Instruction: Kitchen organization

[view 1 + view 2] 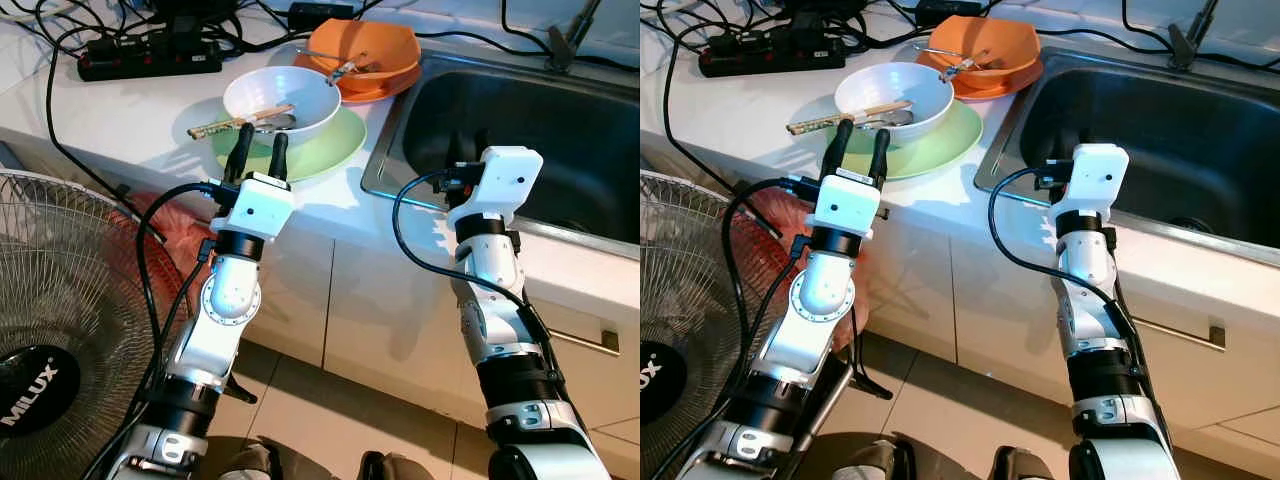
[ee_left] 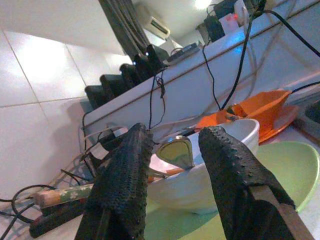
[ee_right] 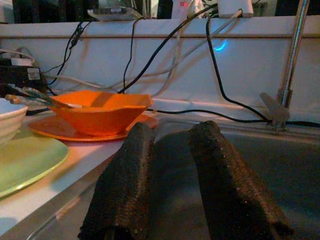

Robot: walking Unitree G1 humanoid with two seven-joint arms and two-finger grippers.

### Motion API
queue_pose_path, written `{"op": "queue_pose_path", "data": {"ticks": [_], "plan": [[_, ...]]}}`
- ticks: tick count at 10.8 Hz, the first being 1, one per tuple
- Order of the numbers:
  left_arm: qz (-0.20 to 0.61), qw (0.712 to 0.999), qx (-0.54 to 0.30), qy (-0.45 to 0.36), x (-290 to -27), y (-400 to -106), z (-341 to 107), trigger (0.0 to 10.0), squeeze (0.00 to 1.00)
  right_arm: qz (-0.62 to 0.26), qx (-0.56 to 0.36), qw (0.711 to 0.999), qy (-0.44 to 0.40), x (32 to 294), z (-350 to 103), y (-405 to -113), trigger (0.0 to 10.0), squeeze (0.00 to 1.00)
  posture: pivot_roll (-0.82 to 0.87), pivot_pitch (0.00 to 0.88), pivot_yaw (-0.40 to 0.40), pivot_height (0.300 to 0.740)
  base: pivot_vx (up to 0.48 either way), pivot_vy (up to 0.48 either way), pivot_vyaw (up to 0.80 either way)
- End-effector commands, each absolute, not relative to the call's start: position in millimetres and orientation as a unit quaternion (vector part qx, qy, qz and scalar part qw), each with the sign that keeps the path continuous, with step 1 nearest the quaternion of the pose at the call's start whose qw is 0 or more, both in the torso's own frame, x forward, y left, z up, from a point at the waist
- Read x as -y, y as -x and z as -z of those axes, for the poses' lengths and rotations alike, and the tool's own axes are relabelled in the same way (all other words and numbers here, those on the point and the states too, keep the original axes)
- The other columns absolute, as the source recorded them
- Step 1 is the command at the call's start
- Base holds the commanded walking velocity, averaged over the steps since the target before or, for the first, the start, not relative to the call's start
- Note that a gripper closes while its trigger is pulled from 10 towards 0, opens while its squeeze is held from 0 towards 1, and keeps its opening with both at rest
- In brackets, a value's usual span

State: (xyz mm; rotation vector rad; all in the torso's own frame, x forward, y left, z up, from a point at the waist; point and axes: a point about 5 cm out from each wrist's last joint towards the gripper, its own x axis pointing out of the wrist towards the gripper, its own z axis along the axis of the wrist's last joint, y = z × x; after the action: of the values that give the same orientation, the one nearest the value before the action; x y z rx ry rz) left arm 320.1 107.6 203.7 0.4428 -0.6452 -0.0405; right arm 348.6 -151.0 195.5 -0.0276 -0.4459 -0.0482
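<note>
A white bowl (image 1: 282, 100) holding chopsticks (image 1: 240, 120) and a metal spoon (image 2: 175, 152) sits on a pale green plate (image 1: 325, 150) on the counter. Behind it, an orange bowl (image 1: 365, 45) with utensils rests on an orange plate (image 1: 385, 85). My left gripper (image 1: 260, 145) is open at the green plate's near edge. It points at the white bowl with nothing between its fingers. My right gripper (image 3: 173, 127) is open and empty over the near left corner of the steel sink (image 1: 560, 140).
A black power strip (image 1: 150, 58) with tangled cables lies at the counter's back left. A standing fan (image 1: 60, 330) is on the floor to my left. The faucet (image 1: 570, 35) rises behind the sink. White cabinet fronts sit below the counter.
</note>
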Motion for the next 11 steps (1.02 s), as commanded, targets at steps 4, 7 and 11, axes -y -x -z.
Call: {"op": "queue_pose_path", "data": {"ticks": [4, 7, 11], "plan": [[0.013, 0.921, 0.333, -0.199, -110, -327, -213, 10.0, 0.0, 0.025, 0.226, 0.974, 0.019, 152, -194, -347, 10.0, 0.0, 0.02, 0.148, 0.009, 0.74, 0.0, 0.0, 0.0], [0.01, 0.922, 0.336, -0.192, -112, -332, -216, 10.0, 0.0, 0.026, 0.227, 0.973, 0.019, 152, -194, -347, 10.0, 0.0, 0.02, 0.149, 0.008, 0.74, 0.0, 0.0, 0.0], [0.02, 0.93, 0.319, -0.182, -111, -336, -212, 10.0, 0.0, 0.025, 0.228, 0.973, 0.021, 152, -194, -347, 10.0, 0.0, 0.01, 0.143, 0.008, 0.74, 0.0, 0.0, 0.0]]}}
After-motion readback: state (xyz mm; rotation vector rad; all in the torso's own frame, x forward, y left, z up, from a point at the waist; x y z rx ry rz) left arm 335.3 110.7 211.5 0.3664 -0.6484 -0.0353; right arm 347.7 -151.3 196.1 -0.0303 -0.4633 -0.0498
